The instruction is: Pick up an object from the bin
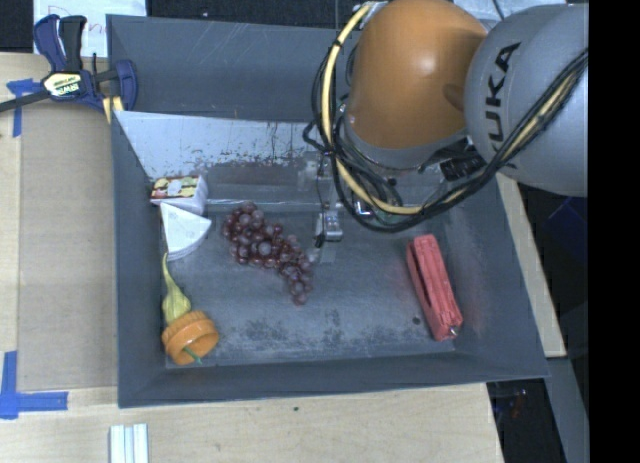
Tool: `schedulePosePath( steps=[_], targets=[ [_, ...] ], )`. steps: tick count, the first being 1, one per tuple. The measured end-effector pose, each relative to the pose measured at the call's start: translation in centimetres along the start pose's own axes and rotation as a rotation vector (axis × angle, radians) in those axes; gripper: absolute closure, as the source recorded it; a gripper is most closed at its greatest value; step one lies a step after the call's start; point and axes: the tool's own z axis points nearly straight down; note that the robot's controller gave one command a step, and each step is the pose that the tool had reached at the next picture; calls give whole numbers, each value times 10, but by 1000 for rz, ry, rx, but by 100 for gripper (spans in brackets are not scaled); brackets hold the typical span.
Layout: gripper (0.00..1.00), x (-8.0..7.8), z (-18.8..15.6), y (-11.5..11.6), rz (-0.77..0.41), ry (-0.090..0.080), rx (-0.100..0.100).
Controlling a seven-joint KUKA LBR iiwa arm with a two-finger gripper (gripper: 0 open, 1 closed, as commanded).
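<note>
Camera view: your gripper (328, 223), open or closed you cannot tell, hangs at the right edge of a dark red grape bunch (265, 248) lying mid-floor in the bin (340, 351), just to its left, long axis running upper-left to lower-right.

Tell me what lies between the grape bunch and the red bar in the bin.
In the camera view, only bare grey bin floor; the gripper hangs beside the grape bunch, on the side facing the red bar.
</note>
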Motion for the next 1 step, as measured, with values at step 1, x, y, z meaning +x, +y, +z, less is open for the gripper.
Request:
schedulePosePath(
  steps=[1],
  targets=[
    [0,-1,-5,0,3,-9,-2]
  ],
)
